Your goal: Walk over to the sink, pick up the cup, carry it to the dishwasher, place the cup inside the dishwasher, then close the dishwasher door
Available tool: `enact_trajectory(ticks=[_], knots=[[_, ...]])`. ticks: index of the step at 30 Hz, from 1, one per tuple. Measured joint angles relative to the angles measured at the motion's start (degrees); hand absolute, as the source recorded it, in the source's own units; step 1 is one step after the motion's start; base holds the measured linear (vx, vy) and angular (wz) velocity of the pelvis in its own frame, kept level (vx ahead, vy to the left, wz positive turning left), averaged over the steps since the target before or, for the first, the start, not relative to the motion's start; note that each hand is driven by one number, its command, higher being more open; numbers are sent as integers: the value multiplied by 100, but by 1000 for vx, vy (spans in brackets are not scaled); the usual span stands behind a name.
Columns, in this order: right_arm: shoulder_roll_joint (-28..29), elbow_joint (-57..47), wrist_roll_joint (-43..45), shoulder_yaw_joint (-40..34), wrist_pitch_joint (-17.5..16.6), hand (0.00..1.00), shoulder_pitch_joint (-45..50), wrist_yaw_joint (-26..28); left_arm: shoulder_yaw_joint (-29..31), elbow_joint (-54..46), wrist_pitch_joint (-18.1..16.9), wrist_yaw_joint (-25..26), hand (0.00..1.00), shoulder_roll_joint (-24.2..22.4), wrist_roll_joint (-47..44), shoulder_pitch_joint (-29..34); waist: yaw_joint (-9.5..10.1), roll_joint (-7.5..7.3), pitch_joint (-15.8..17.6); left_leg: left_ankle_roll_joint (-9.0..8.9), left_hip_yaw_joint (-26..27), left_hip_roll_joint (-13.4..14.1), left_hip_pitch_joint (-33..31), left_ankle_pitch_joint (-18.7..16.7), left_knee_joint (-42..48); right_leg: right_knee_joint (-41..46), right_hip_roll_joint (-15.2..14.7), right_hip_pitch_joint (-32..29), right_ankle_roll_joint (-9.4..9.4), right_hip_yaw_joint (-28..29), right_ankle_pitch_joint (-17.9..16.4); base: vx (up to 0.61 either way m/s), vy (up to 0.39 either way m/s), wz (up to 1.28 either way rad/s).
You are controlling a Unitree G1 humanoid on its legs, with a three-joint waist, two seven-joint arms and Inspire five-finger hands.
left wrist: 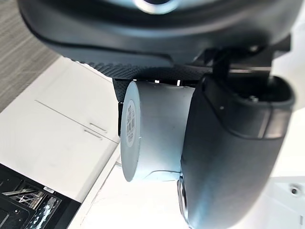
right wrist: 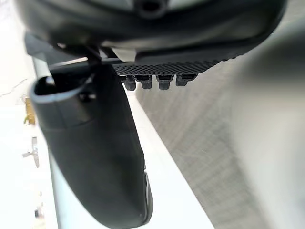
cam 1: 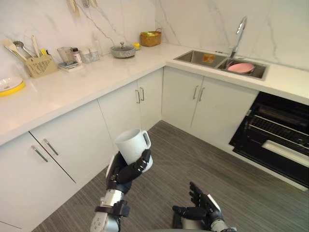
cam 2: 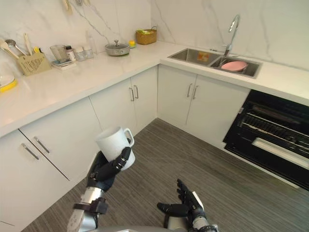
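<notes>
Fingers (cam 1: 136,167) of our left hand (cam 1: 121,175) curl round the white cup (cam 1: 131,143), held over the floor (cam 1: 207,159) at near left. Our right hand (cam 1: 203,209) hangs low, fingers loosely spread. The dishwasher (cam 1: 282,137) stands open at far right.

Bright even light, glare on countertop (cam 1: 87,82) (soft shadows)

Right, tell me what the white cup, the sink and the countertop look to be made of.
White handled cup in the left hand: smooth, opaque, slightly glossy, probably glazed ceramic. Twin-bowl sink: grey metallic sheen, likely stainless steel. White countertop: plain, smooth, softly reflective; stone or composite, cannot tell which.
</notes>
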Motion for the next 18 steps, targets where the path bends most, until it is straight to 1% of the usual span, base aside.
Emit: enact_trajectory(ticks=[1, 2, 3, 4, 5, 6, 7, 8, 9, 10, 11, 12, 13, 14, 15, 16, 17, 18], knots=[[-2, -18, 1, 2, -1, 100, -2, -26, -31, 9, -2, -34, 0, 12, 6, -3, 2, 8, 4, -4, -10, 128, -110, 303, 327, -82, 95, 155, -38, 44, -81, 501, -171, -40], [-3, -47, 2, -4, -3, 100, -12, -82, -88, 29, -6, -116, 0, 2, 6, -46, 11, 28, 5, -83, -24, 263, -337, 165, 732, -240, 235, 366, -97, 102, -170, 489, -149, -45], [7, -58, 6, -11, -4, 100, -41, -160, -162, 41, -6, -239, 0, -9, 7, -105, 6, -5, 21, -39, -18, 285, -719, -263, 930, -500, 359, 643, -169, 186, -209, 569, -140, -56], [-37, -60, 64, -11, -5, 100, -46, -225, -232, 51, -7, -320, 0, -8, 7, -165, 8, -69, 59, -2, 35, 161, -1038, -619, 773, -763, 407, 941, -216, 321, -220, 459, -92, -53], [-53, -59, 120, -7, -4, 100, -50, -253, -239, 68, -7, -386, 0, -18, 7, -186, 12, -109, 82, -7, 59, 57, -1175, -756, 559, -868, 409, 1087, -217, 406, -237, 447, -54, -74], [-67, -61, 176, 10, -4, 100, -60, -309, -239, 96, -7, -437, 0, -24, 7, -215, 70, -169, 117, -12, 49, -217, -1364, -894, -170, -1078, 405, 1348, -203, 659, -253, 406, -5, -101], [-102, -66, 231, 9, -6, 100, -61, -366, -229, 91, -8, -437, 0, -11, 7, -228, 140, -190, 105, -45, -160, -500, -1542, -881, -1165, -1250, 403, 1508, -166, 923, -272, 389, 20, -109], [-139, -70, 232, 12, -8, 100, -72, -385, -217, 76, -9, -435, 0, -12, 7, -239, 157, -192, 104, -97, -347, -635, -1645, -834, -1668, -1291, 400, 1557, -138, 1047, -306, 372, 69, -111], [-146, -69, 225, 39, -10, 100, -100, -435, -206, 6, -9, -393, 0, -12, 6, -245, 171, -192, 103, -190, -724, -825, -1880, -566, -2504, -1280, 402, 1593, -87, 1295, -420, 385, 103, -104], [-148, -63, 224, 49, -10, 100, -100, -468, -203, -36, -8, -353, 0, -12, 7, -242, 196, -202, 98, -303, -895, -907, -2069, -157, -2941, -1187, 403, 1600, -17, 1548, -568, 399, 122, -111], [-154, -63, 221, 54, -10, 100, -89, -475, -199, -37, -8, -337, 0, -17, 7, -239, 223, -202, 91, -340, -890, -921, -2101, 60, -3066, -1112, 403, 1602, 35, 1702, -660, 424, 173, -104], [-180, -64, 221, 63, -13, 100, -68, -475, -190, -38, -5, -320, 0, -39, 6, -239, 241, -192, 77, -289, -838, -933, -2101, 311, -3102, -974, 409, 1601, 144, 1893, -800, 454, 235, -90], [-190, -63, 221, 76, -13, 100, -40, -474, -169, -43, -3, -316, 0, -53, 13, -241, 235, -200, 53, -165, -802, -954, -2065, 490, -2969, -810, 417, 1599, 210, 2048, -991, 554, 314, -83], [-145, -52, 222, 119, -8, 100, 22, -469, -147, -44, 15, -256, 0, -52, 21, -256, 204, -324, 1, 38, -703, -1016, -2091, 407, -2652, -620, 317, 1597, 291, 2163, -1226, 568, 319, -65], [-120, -56, 224, 169, -8, 100, 131, -436, -94, -44, 37, -205, 0, -15, 27, -240, 172, -448, -100, 145, -575, -1094, -2040, 147, -2516, -338, 122, 1528, 440, 2043, -1243, 482, 253, -45], [-99, -57, 221, 204, -8, 100, 142, -401, -35, -51, 36, -192, 0, -22, 26, -241, 170, -487, -94, 226, -482, -1116, -1978, 72, -2460, 5, 42, 1425, 446, 1954, -1240, 449, 209, -53], [-16, -56, 213, 251, -8, 100, 156, -310, 117, -58, 34, -151, 0, -2, 23, -226, 215, -636, -71, 359, -227, -1161, -1824, -14, -2382, 688, -197, 1167, 467, 1601, -1223, 396, 171, -70], [61, -50, 208, 279, -8, 100, 157, -246, 222, -59, 34, -134, 0, 34, 23, -194, 285, -743, -58, 401, -4, -1177, -1663, -53, -2331, 1105, -403, 1041, 575, 1339, -1139, 443, 174, -105]])
